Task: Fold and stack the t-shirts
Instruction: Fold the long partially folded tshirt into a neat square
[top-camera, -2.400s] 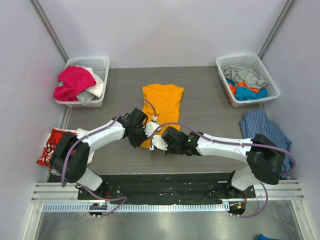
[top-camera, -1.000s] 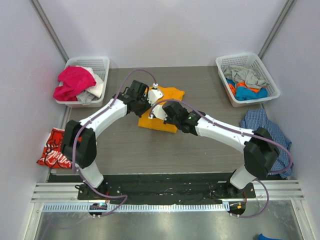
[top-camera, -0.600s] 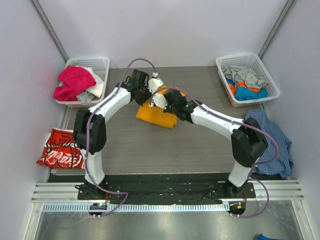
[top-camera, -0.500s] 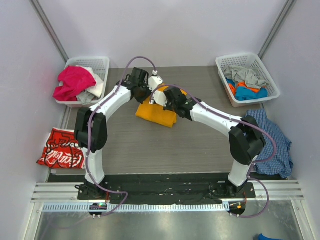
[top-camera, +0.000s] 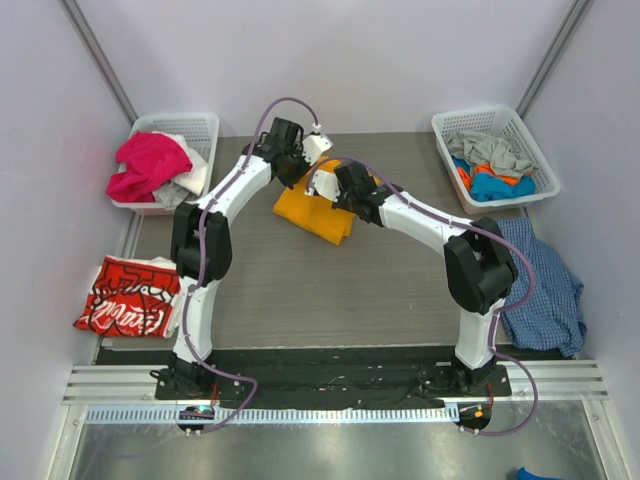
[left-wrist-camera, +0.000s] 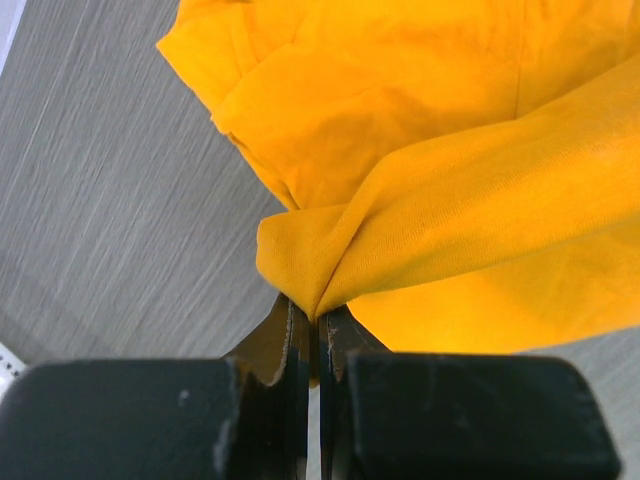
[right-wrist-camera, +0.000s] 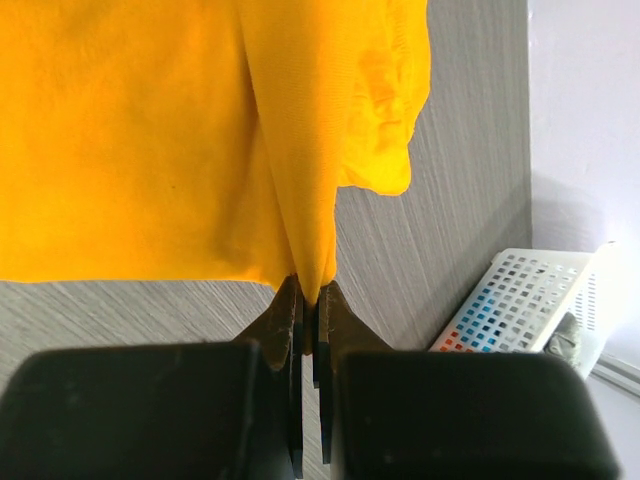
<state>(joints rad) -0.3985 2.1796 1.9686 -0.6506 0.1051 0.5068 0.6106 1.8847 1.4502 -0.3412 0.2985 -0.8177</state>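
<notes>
orange t-shirt (top-camera: 315, 212): lies at the far centre of the table (top-camera: 300, 300), doubled over on itself; its nearer part rests on the table top, its far edge is taken up by both arms.

left gripper (left-wrist-camera: 318, 328): jaws closed on a pinched corner of the orange cloth; the cloth is gathered into a thick wrinkle at the tips.

right gripper (right-wrist-camera: 308, 298): jaws closed on a thin upright pleat of the same shirt; the cloth hangs taut from the tips.

both grippers stand close together over the far middle of the table.

red t-shirt (top-camera: 128, 297): lies folded at the near-left corner of the table, overhanging its left edge; neither arm touches it.

judged step: laying the held edge over to finish a fold.

likely faults:
- slip: each hold is a small pinch at the fingertips; a quick move, or the arms pulling apart, may draw the cloth out, so the edge drops short.
- skew: if one gripper lets go before the other, the fold line is likely to land crooked.
- drag: soft cloth probably slides on the smooth table top; pulling the held edge may haul the lower layers along and undo the fold.
- lump: the wrinkle at the left pinch, if set down as it is, would leave a ridge; the later stack would sit uneven.
- contact: the wrists and cables are crowded; a crossing path risks a knock.
</notes>
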